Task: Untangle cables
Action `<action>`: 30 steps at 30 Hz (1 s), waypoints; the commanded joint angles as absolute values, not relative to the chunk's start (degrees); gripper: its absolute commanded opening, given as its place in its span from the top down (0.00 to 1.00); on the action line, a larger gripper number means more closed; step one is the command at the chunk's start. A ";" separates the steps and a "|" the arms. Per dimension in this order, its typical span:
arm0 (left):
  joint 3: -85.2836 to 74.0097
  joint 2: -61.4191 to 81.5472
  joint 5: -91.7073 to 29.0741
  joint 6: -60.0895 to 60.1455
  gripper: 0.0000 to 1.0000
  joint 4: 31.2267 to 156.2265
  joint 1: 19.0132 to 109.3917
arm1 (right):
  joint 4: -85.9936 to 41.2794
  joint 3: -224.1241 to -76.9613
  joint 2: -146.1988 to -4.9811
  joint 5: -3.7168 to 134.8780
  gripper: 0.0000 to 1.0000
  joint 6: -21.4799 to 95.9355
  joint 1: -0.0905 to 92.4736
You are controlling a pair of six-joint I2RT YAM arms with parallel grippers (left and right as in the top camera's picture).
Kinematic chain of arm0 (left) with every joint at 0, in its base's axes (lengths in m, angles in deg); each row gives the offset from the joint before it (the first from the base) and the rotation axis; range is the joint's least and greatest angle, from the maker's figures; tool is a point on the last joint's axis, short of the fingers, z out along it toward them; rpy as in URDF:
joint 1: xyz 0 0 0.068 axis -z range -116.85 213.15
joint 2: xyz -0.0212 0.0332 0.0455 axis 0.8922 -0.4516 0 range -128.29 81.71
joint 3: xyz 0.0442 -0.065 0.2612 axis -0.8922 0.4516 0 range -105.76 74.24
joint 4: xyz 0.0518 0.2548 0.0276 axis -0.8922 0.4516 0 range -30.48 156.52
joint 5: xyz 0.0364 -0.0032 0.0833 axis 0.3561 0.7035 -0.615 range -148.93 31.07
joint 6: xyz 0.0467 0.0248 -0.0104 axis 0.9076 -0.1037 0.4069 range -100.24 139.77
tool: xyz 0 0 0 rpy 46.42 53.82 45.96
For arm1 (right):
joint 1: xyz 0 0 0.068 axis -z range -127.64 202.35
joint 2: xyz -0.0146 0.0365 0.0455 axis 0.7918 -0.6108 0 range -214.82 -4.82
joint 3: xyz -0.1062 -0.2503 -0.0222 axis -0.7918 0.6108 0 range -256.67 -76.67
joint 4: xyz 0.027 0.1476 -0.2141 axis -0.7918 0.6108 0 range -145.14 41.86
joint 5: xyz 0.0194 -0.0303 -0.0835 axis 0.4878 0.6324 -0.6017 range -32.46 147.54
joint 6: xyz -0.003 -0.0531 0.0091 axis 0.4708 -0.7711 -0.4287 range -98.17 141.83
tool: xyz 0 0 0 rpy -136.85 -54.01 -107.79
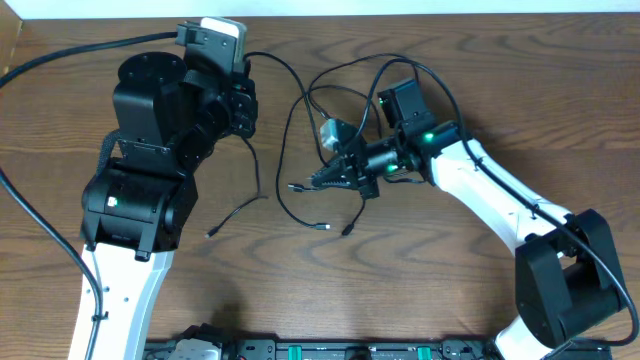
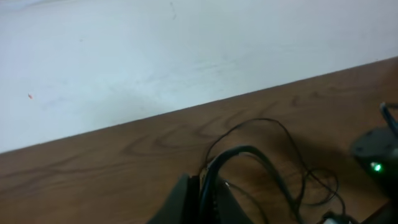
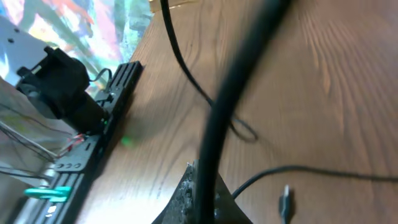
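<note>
Long black cables (image 1: 262,196) lie in overlapping loops on the wooden table, with plug ends at the front (image 1: 322,226). My left gripper (image 1: 243,108) is shut on one black cable, which runs out between its jaws (image 2: 208,186) toward the loops (image 2: 273,124). My right gripper (image 1: 318,181) is shut and empty, and another black cable passes its jaws (image 3: 205,186) close to the camera. A small plug (image 3: 285,202) lies on the table just beside those jaws. I see no white cable.
The table's far edge meets a white wall (image 2: 155,56). A black rail with equipment (image 3: 93,130) runs along the table's front edge. Thick black arm wires (image 1: 60,55) cross the back left.
</note>
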State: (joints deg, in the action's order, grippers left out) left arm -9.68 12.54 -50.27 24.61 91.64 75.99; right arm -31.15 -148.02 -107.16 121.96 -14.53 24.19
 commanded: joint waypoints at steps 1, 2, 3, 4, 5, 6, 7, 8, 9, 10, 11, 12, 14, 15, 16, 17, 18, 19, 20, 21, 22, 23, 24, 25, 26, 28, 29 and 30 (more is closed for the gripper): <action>-10.40 12.70 -50.40 18.92 0.92 91.07 75.75 | -33.47 -148.13 -107.05 122.35 0.94 -15.93 22.75; -10.40 12.70 -50.40 18.14 0.92 91.05 75.75 | -34.26 -148.13 -107.05 122.35 0.92 -15.93 22.55; -10.40 12.70 -50.40 17.39 0.92 91.03 75.75 | -35.22 -148.13 -107.05 122.33 0.90 -15.93 22.33; -10.40 12.70 -50.40 16.30 0.92 90.92 75.75 | -36.16 -148.13 -107.05 122.29 0.85 -15.91 22.23; -10.40 12.70 -50.38 15.14 0.92 90.90 75.75 | -36.92 -148.13 -107.05 122.18 0.83 -15.62 22.14; -10.40 12.70 -50.35 13.77 0.92 90.85 75.75 | -38.08 -148.13 -107.05 121.89 0.82 -14.53 22.12; -10.40 12.70 -50.35 12.72 0.92 90.81 75.75 | -39.22 -148.13 -107.05 121.41 0.80 -13.33 22.14; -10.40 12.70 -50.35 12.02 0.92 90.70 75.75 | -40.12 -148.13 -107.05 120.96 0.79 -12.32 22.14; -10.40 12.70 -50.00 11.47 0.92 90.66 75.75 | -41.17 -148.13 -107.05 120.65 0.78 -11.21 22.14; -10.40 12.70 -48.78 11.49 0.92 90.42 75.75 | -42.02 -148.13 -107.05 120.67 0.76 -10.64 22.14; -10.40 12.70 -47.18 11.49 0.92 90.20 75.75 | -42.78 -148.13 -107.05 120.67 0.74 -10.16 22.12; -10.40 12.70 -44.67 11.51 0.92 89.69 75.75 | -43.79 -148.13 -107.05 120.67 0.72 -9.90 21.98; -10.40 12.70 -43.38 11.51 0.92 89.15 75.75 | -44.31 -148.13 -107.05 120.67 0.69 -9.92 21.74; -10.40 12.70 -43.29 11.51 0.92 88.99 75.75 | -44.51 -148.13 -107.05 120.67 0.67 -9.92 21.53; -10.40 12.70 -43.27 11.51 0.92 88.93 75.75 | -44.68 -148.13 -107.05 120.67 0.65 -9.92 21.33; -10.40 12.70 -43.25 11.51 0.92 88.89 75.75 | -44.73 -148.13 -107.05 120.67 0.64 -9.92 21.13; -10.40 12.70 -43.25 11.49 0.92 88.91 75.75 | -44.84 -148.13 -107.05 120.67 0.62 -9.92 20.94; -10.40 12.70 -43.23 11.49 0.92 88.93 75.75 | -45.12 -148.13 -107.05 120.65 0.62 -9.92 20.74; -10.40 12.70 -43.03 11.49 0.92 88.93 75.75 | -45.32 -148.13 -107.05 120.65 0.62 -9.92 20.56; -10.40 12.70 -42.97 11.49 0.92 88.91 75.78 | -45.58 -148.13 -107.05 120.65 0.62 -9.92 20.37; -10.40 12.70 -42.88 11.49 0.92 88.91 75.75 | -45.82 -148.13 -107.05 120.65 0.62 -9.92 20.15; -10.40 12.70 -42.90 11.49 0.92 88.91 75.75 | -46.04 -148.13 -107.05 120.65 0.62 -9.92 20.00; -10.40 12.70 -42.90 11.51 0.92 88.89 75.75 | -46.24 -148.13 -107.05 120.67 0.62 -9.92 19.67; -10.40 12.70 -42.92 11.51 0.92 88.82 75.75 | -46.24 -148.13 -107.05 120.67 0.62 -9.92 19.52; -10.40 12.70 -42.92 11.51 0.92 88.73 75.75 | -46.24 -148.13 -107.05 120.67 0.62 -9.92 19.36; -10.40 12.70 -42.92 11.51 0.92 88.54 75.75 | -46.17 -148.13 -107.05 120.67 0.62 -9.90 19.12; -10.40 12.70 -42.94 11.51 0.92 88.36 75.75 | -46.17 -148.13 -107.05 120.67 0.62 -9.83 18.97; -10.40 12.70 -42.92 11.51 0.92 88.25 75.75 | -46.19 -148.13 -107.05 120.67 0.62 -9.55 18.84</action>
State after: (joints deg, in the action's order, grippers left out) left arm -9.68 12.57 -43.78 12.04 89.08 75.99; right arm -46.04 -148.02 -107.16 120.02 -10.40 19.60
